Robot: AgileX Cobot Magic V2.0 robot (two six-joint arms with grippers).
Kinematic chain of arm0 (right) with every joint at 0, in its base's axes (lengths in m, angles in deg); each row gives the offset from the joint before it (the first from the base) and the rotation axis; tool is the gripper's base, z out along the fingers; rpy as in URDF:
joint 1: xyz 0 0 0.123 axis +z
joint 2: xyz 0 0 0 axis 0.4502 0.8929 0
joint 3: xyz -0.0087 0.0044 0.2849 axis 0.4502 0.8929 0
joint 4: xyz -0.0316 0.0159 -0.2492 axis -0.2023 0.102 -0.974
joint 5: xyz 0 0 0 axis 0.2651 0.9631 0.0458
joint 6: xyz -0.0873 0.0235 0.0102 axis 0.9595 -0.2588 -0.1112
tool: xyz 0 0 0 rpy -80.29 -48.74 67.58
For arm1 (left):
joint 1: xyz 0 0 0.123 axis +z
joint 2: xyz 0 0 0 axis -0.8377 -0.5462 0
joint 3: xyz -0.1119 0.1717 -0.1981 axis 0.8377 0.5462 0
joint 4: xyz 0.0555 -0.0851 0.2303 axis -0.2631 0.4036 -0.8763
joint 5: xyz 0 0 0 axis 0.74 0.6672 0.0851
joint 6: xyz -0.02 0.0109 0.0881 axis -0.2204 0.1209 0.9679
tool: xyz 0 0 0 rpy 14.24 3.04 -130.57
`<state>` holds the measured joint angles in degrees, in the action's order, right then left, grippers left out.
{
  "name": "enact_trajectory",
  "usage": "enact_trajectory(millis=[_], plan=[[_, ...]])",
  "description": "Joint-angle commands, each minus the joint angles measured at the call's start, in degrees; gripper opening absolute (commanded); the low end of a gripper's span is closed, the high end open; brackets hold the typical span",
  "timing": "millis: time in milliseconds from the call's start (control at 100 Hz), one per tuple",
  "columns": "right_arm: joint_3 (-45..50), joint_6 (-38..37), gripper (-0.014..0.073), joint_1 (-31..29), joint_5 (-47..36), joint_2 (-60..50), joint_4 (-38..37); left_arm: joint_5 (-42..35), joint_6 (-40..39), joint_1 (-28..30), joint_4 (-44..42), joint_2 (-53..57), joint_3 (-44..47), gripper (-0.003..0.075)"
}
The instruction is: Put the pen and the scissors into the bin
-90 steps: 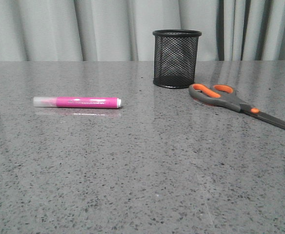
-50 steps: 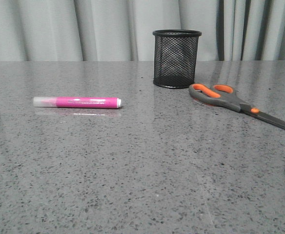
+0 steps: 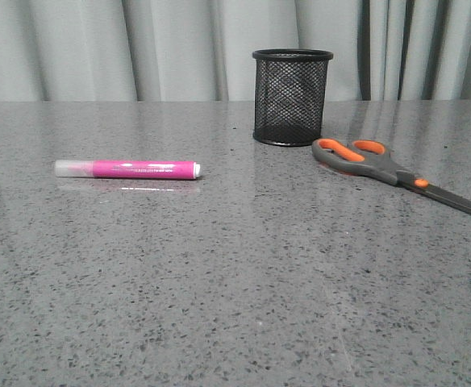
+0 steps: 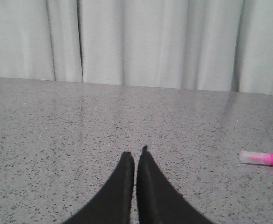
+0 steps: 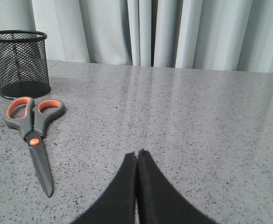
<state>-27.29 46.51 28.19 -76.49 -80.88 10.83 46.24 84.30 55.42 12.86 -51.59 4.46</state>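
The magenta pen [image 3: 127,168] lies flat on the grey table, left of centre, its translucent cap pointing left; its cap end also shows in the left wrist view [image 4: 263,158]. The black mesh bin [image 3: 292,96] stands upright at the back, and also shows in the right wrist view [image 5: 20,63]. The scissors [image 3: 385,168] lie flat right of the bin, handles toward it, closed blades pointing right; they also show in the right wrist view [image 5: 32,135]. My left gripper [image 4: 135,153] is shut and empty, away from the pen. My right gripper [image 5: 137,154] is shut and empty, away from the scissors.
The speckled grey table [image 3: 235,290] stretches wide in front. Pale curtains [image 3: 139,48] hang behind the table's far edge. Neither arm shows in the front view.
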Motion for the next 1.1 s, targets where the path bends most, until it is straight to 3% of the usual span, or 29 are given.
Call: enact_trajectory(millis=[0,260,500,710,960,1090], plan=[[0.82,0.15,-0.0076,-0.39,-5.09,-1.14,-0.46,-4.52,-0.67,-0.52,0.41,1.81,2.58,-0.0019],[0.82,0.15,-0.0076,-0.39,-7.07,-1.14,1.73,-4.99,-0.67,-0.52,5.01,1.81,2.58,-0.0019],[0.82,0.15,-0.0076,-0.39,-13.14,-1.14,16.38,-4.83,-0.67,-0.52,24.07,1.81,2.58,-0.0019],[0.82,0.15,-0.0076,-0.39,-13.14,-1.14,27.34,-4.61,-0.67,-0.52,39.71,1.81,2.34,-0.0019],[-4.04,0.51,-0.0056,-0.39,-4.68,0.24,27.94,-0.01,-0.67,-0.52,39.94,0.84,-2.36,-0.0020],[-8.88,2.26,-0.0056,-0.39,-0.30,5.77,26.59,5.05,-0.47,-0.52,33.10,-3.08,-7.76,-0.0020]])
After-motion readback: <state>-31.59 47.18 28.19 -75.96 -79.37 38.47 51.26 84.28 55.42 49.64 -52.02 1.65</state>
